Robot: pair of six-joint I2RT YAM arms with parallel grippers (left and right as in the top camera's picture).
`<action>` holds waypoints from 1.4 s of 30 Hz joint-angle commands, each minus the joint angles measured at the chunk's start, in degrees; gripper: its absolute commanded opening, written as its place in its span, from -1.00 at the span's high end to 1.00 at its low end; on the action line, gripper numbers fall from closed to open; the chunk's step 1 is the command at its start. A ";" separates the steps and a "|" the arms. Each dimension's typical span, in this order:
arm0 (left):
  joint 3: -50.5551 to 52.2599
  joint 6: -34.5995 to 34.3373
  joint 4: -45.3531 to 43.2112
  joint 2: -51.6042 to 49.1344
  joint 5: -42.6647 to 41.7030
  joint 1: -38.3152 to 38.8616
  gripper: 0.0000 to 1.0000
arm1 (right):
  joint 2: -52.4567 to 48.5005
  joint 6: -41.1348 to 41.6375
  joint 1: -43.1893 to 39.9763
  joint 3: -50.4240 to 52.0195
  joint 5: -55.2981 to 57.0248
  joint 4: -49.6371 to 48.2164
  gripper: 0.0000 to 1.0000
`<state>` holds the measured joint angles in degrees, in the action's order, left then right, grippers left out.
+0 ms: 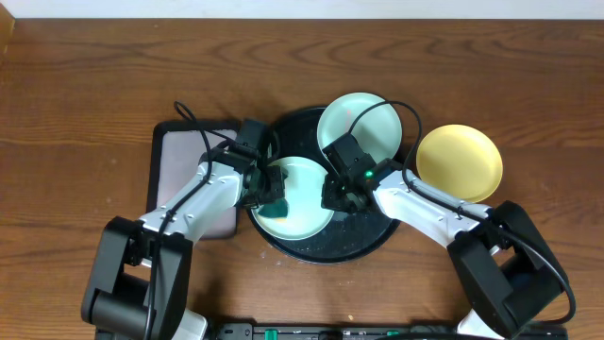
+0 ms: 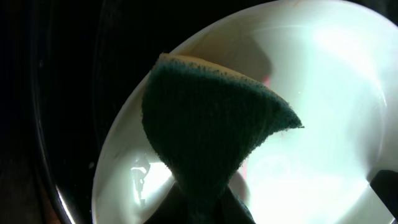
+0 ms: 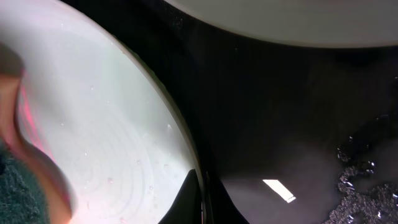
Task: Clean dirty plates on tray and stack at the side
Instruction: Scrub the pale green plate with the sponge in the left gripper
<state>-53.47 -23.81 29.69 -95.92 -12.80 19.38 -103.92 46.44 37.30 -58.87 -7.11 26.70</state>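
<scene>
The left gripper (image 1: 267,189) is clamped on a green sponge (image 1: 275,205), which presses onto the mint plate (image 1: 307,206) at the lower left of the black tray (image 1: 373,236). The right gripper (image 1: 338,195) is closed on that plate's right rim. A 2nd mint plate (image 1: 363,123) sits at the tray's top, and the yellow plate (image 1: 460,162) lies off-tray at right. The tray looks wet, so a hard scrub could skid the plate out of this thin grip or drag the sponge from the jaws.

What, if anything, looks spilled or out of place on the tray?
Watery residue glistens on the black tray beside the near mint plate. The second mint plate appears to overlap the tray's far rim rather than lie flat inside it.
</scene>
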 commanded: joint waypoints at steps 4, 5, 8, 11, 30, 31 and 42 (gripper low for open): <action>0.33 0.26 -0.55 -1.44 -6.51 2.27 0.85 | -0.79 0.63 -0.83 -0.87 0.37 -0.31 0.98; 0.33 0.74 -0.96 -1.95 -7.93 2.80 0.85 | -0.79 0.63 -0.83 -0.87 0.35 -0.31 0.98; 0.31 1.01 -2.29 -3.17 -9.51 4.07 0.85 | -0.79 0.63 -0.83 -0.87 0.17 -0.28 0.98; 0.28 0.72 -3.41 -3.23 -9.49 3.87 0.85 | -0.79 0.61 -0.83 -0.87 0.17 -0.17 0.98; -1.66 -16.15 -0.74 -3.19 6.56 1.60 0.85 | -0.79 -0.24 -0.76 -0.87 -0.26 -0.11 0.98; -1.79 -17.31 1.29 -3.19 6.12 1.60 0.85 | -0.79 -0.24 -0.76 -0.87 -0.26 -0.13 0.98; -1.81 -7.91 1.99 -3.19 -15.21 1.70 0.85 | -0.79 -0.22 -0.76 -0.87 -0.26 -0.17 0.98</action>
<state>-55.55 -35.42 32.93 -98.37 -18.83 20.78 -103.94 46.06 37.28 -58.87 -7.68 26.57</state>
